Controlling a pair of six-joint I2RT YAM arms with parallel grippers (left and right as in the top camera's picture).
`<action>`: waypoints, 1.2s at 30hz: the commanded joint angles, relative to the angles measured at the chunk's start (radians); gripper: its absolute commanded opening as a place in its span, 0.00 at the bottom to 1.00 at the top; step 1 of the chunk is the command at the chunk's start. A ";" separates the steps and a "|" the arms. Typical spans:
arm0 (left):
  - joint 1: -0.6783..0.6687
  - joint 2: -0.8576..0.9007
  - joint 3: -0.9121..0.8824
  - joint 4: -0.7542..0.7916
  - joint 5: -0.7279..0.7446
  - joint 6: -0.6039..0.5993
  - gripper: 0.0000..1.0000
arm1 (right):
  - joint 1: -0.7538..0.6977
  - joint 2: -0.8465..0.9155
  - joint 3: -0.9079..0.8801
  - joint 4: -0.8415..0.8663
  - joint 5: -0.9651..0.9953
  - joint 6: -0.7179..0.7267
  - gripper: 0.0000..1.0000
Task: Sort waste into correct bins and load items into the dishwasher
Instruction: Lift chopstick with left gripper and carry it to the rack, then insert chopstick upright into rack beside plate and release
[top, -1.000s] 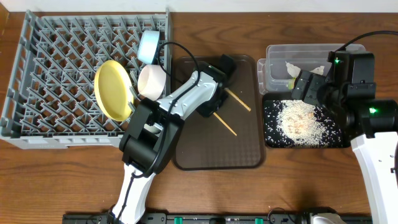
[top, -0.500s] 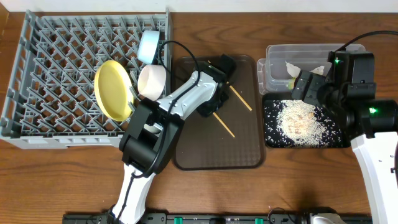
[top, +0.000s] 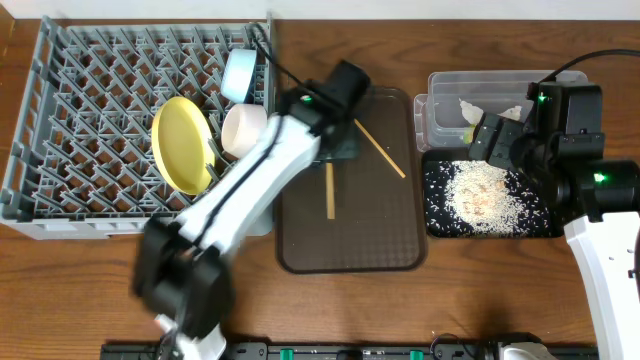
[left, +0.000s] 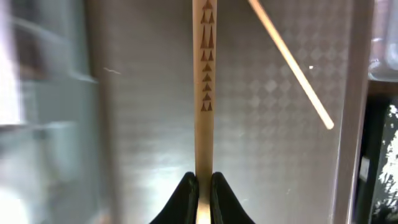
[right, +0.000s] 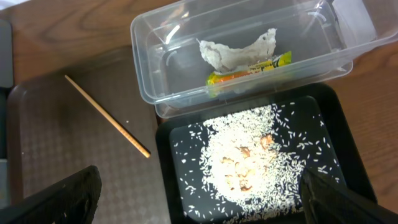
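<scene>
My left gripper (top: 331, 158) is shut on the end of a wooden chopstick (top: 329, 192) over the brown serving tray; the left wrist view shows the jaws (left: 203, 182) pinching that chopstick (left: 204, 74). A second chopstick (top: 381, 150) lies on the tray. The grey dish rack (top: 90, 90) holds the yellow-green plate (top: 183, 143), a white bowl (top: 243, 130) and the light blue bowl (top: 240, 72). My right gripper (right: 202, 190) is open and empty above the black tray (right: 336, 137) of rice (right: 249, 155). The clear tub (right: 161, 62) holds the tissue (right: 236, 50) and wrapper (right: 249, 70). The small cup is not visible.
The brown serving tray (top: 350, 245) sits between the rack and the bins, its left edge against the rack. The clear tub (top: 445, 85) and black tray (top: 435, 215) stand close together at the right. Bare wooden table (top: 470, 290) lies in front.
My left arm has swung up and back toward the rack corner. The chopstick it holds has turned from slanted to pointing straight toward the front. My right arm has not moved.
</scene>
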 joint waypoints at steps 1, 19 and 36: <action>0.031 -0.132 0.002 -0.048 -0.209 0.224 0.07 | -0.010 0.001 0.004 -0.001 0.010 0.010 0.99; 0.407 -0.149 -0.018 -0.055 -0.197 0.526 0.07 | -0.010 0.001 0.004 -0.001 0.010 0.010 0.99; 0.440 -0.001 -0.018 -0.003 -0.173 0.526 0.08 | -0.010 0.001 0.004 -0.001 0.010 0.010 0.99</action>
